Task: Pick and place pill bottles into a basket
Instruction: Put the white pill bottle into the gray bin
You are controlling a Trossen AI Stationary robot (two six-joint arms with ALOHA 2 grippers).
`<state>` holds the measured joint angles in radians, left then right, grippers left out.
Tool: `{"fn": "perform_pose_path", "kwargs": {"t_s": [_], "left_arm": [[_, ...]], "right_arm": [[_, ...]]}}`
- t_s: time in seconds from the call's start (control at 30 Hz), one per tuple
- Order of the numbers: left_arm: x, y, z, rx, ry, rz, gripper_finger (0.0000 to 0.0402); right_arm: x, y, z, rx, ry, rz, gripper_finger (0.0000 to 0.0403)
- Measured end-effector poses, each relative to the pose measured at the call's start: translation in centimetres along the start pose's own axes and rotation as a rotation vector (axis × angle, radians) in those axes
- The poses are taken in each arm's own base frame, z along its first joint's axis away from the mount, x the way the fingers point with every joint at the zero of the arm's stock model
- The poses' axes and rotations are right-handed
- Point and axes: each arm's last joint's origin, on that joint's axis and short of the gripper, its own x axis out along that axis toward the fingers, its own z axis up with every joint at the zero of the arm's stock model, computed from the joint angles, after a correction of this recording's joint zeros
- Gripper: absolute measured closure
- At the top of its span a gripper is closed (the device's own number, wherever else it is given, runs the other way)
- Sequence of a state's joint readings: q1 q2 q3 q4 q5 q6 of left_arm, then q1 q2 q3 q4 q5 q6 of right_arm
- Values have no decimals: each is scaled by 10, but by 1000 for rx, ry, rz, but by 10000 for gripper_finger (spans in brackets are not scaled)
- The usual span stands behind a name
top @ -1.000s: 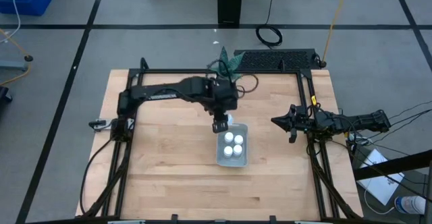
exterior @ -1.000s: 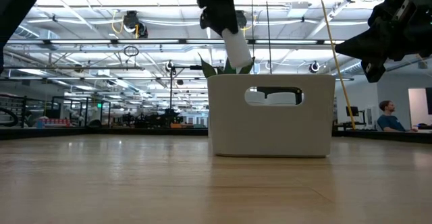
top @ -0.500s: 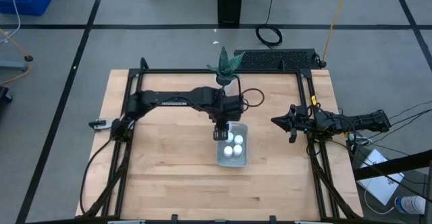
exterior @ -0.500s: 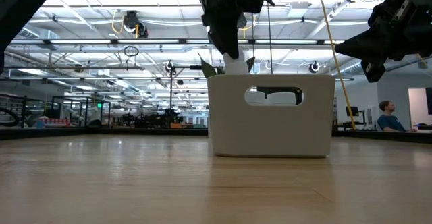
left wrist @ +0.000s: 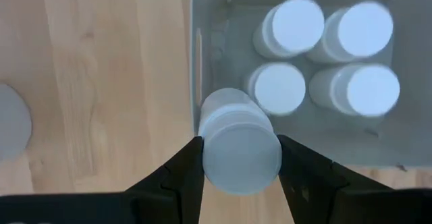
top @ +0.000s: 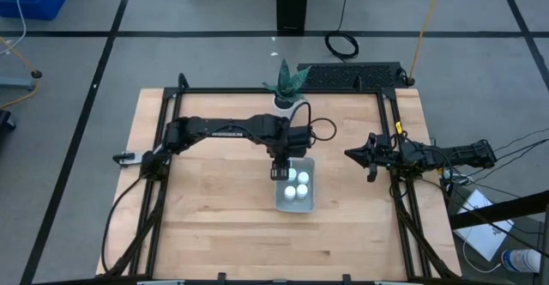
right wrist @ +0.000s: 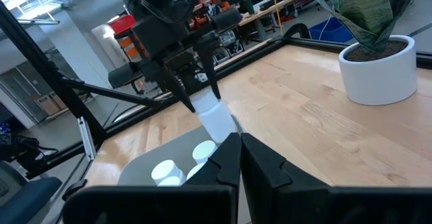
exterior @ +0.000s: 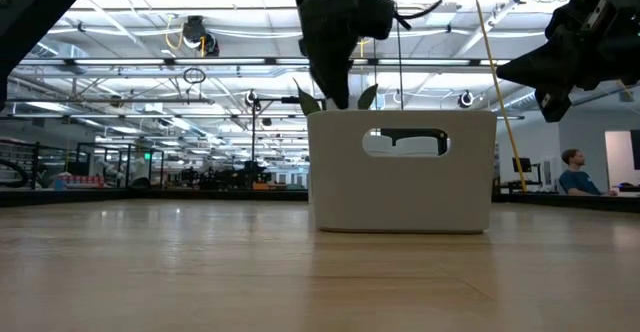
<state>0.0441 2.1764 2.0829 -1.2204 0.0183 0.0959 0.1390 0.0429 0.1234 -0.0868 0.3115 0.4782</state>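
Note:
The grey-blue basket (top: 310,203) stands at the table's middle; in the low view its wall (exterior: 400,187) looks white. Several white pill bottles (left wrist: 290,25) stand upright in it. My left gripper (left wrist: 239,143) hangs over the basket's left far corner, shut on one more pill bottle (left wrist: 237,133), which reaches down inside the wall. It also shows in the high view (top: 279,172) and the right wrist view (right wrist: 202,92). My right gripper (top: 347,154) waits shut and empty above the table's right side. My left gripper pinches the bottle's upper end (left wrist: 239,163) between its two fingers (left wrist: 185,166), which come from above and point down. The bottle hangs below the fingers, a little tilted (right wrist: 217,121). The basket wall hides its lower end, so I cannot tell whether it stands on the basket's floor.
A white plant pot (top: 286,103) with a green plant stands at the far edge behind the basket, and shows in the right wrist view (right wrist: 378,69). Bare wood (top: 206,208) lies on the basket's left and near sides. A black frame (top: 390,173) runs along the table's sides.
My left gripper has gone down and a little toward the near edge with the bottle. The bottle, which hung in the open above the basket's far rim, has sunk behind the basket wall. The gripper stays shut on it.

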Motion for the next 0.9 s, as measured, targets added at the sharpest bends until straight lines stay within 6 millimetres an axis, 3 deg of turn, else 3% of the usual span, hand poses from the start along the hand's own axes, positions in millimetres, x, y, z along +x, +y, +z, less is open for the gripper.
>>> {"fn": "perform_pose_path", "kwargs": {"t_s": [0.6,0.77,0.9], "left_arm": [[37,0,4,2,55,-31,234],[47,1,5,-1,61,-32,210],[51,0,5,-3,65,-45,216]], "right_arm": [[0,0,0,-1,3,-2,399],[0,0,0,-1,2,-2,399],[0,0,0,-1,3,-1,399]]}}
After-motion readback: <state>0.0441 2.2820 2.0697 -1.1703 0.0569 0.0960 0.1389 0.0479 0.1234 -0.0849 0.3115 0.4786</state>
